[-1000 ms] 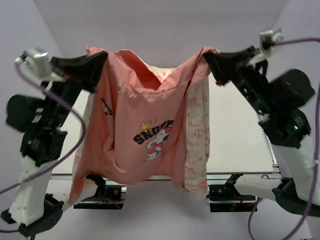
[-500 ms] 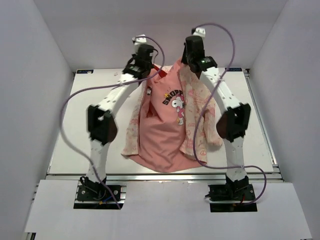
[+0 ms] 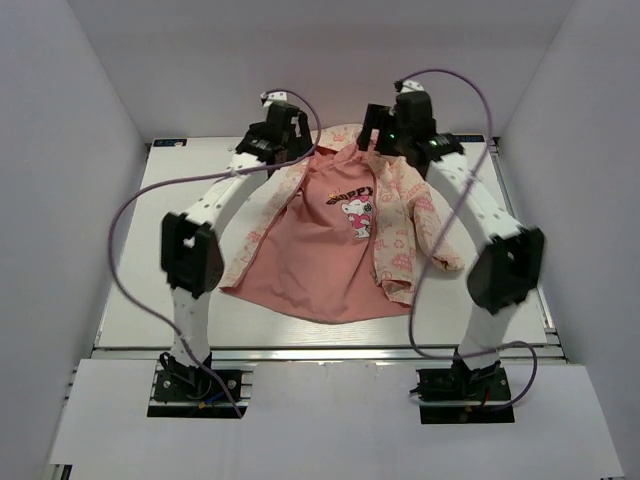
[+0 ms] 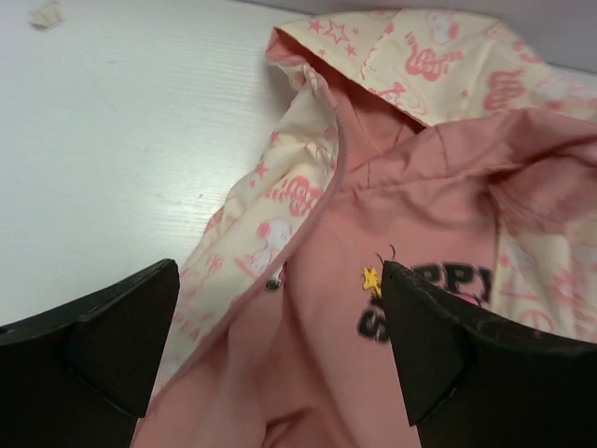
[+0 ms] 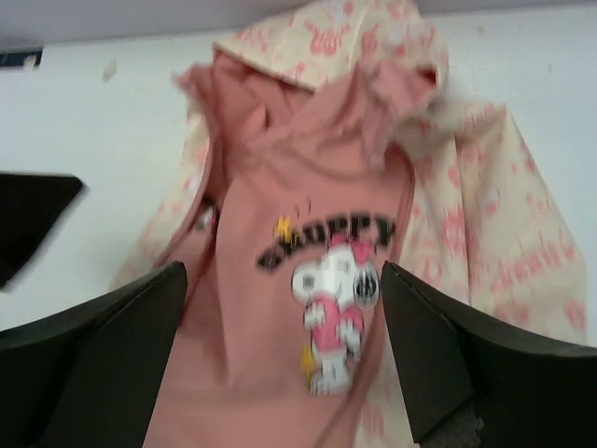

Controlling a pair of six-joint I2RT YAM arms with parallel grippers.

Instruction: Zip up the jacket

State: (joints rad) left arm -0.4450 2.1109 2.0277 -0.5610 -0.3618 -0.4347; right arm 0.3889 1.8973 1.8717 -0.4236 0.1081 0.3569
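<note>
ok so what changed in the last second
The jacket came down from hanging in the air and now lies open on the table, pink inside up. The left pincer and the right pincer let go of it and hover open over its hooded end. It stayed unzipped.

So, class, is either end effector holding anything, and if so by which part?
Nothing is held: the left end effector and right end effector both hang open above the jacket.
</note>
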